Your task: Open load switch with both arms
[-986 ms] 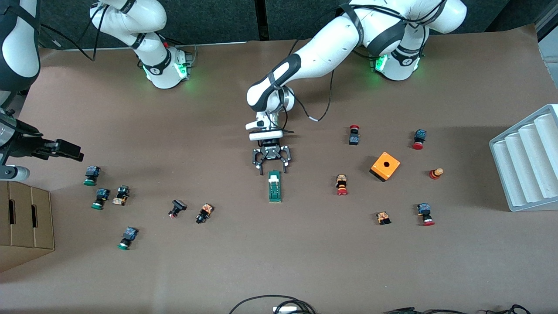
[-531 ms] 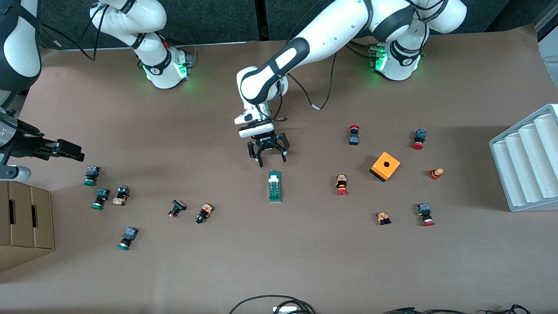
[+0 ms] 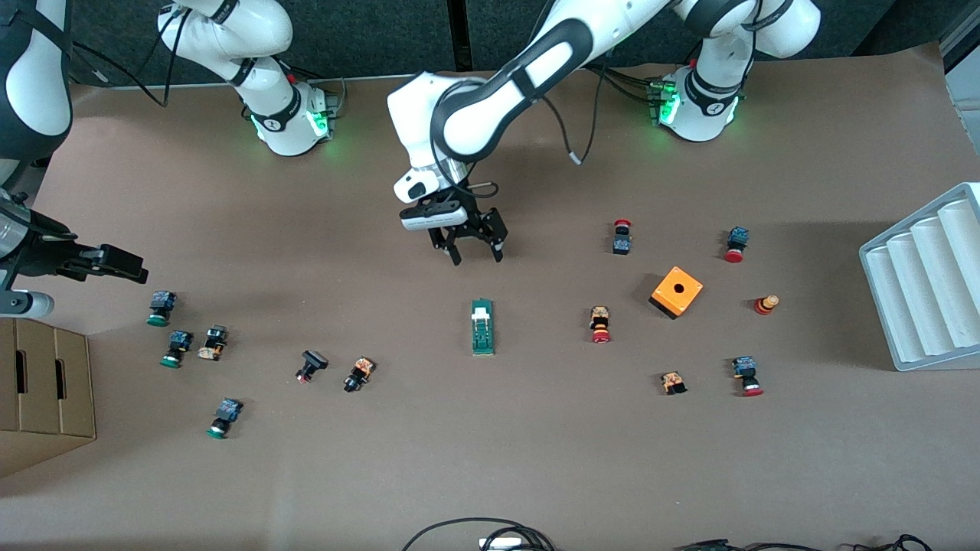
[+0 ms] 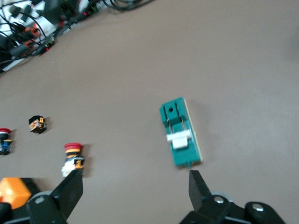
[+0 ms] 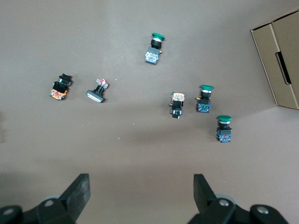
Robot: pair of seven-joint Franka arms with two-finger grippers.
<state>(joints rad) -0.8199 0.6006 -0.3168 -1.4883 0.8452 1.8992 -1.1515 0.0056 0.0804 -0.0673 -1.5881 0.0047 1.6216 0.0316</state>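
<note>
The load switch [image 3: 482, 327] is a narrow dark-green block with a small white piece at one end. It lies flat near the middle of the table, untouched, and the left wrist view shows it too [image 4: 181, 132]. My left gripper [image 3: 478, 258] hangs open over bare table between the switch and the arms' bases, with nothing between its fingers [image 4: 135, 176]. My right gripper [image 3: 138, 269] waits open and empty over the right arm's end of the table [image 5: 141, 179], above bare table beside green-capped push buttons [image 5: 224, 129].
An orange cube with a hole [image 3: 677, 291] and several red-capped push buttons [image 3: 600, 324] lie toward the left arm's end. A white ribbed tray [image 3: 926, 283] stands at that edge. A cardboard box [image 3: 42, 390] and green-capped buttons [image 3: 161, 308] are at the right arm's end.
My left gripper has lifted and drawn back from the load switch toward the bases, staying open. The switch and the right arm have not moved.
</note>
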